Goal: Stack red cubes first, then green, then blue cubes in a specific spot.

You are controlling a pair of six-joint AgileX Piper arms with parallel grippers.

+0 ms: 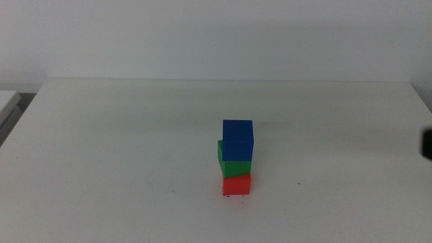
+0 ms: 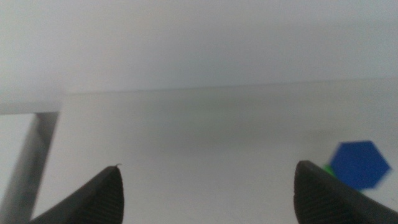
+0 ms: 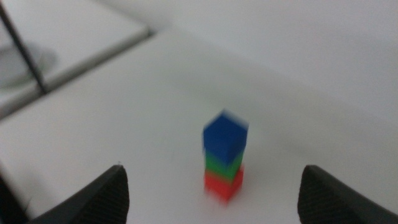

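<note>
The bench (image 1: 121, 155) is a plain white matte surface, backed by a bare pale wall. At its 9 o'clock edge in the middle view a narrow gap separates it from a second pale surface (image 1: 8, 101). In the right wrist view that neighbouring surface carries a thin dark rod (image 3: 22, 46).

A little toward 5 o'clock of the bench's centre stands a three-cube tower. The red cube (image 1: 237, 185) sits on the bench over a few tiny dark scuffs (image 1: 236, 196) just at its near edge. The green cube (image 1: 233, 162) rests on the red one, turned slightly and overhanging toward 9 o'clock. The blue cube (image 1: 237, 140) is on top, touching the green, roughly in line with the red. The tower's long axis is upright, with no visible lean. The right wrist view shows the stack corner-on and blurred.

The left gripper (image 2: 208, 186) is well apart from the tower, its fingers (image 2: 102, 196) spread wide and holding nothing; the blue cube shows just beside one finger in its view. The right gripper (image 3: 211, 190) faces the tower from a distance, fingers (image 3: 102, 193) released and apart; only a dark sliver (image 1: 427, 143) shows at 3 o'clock in the middle view.
</note>
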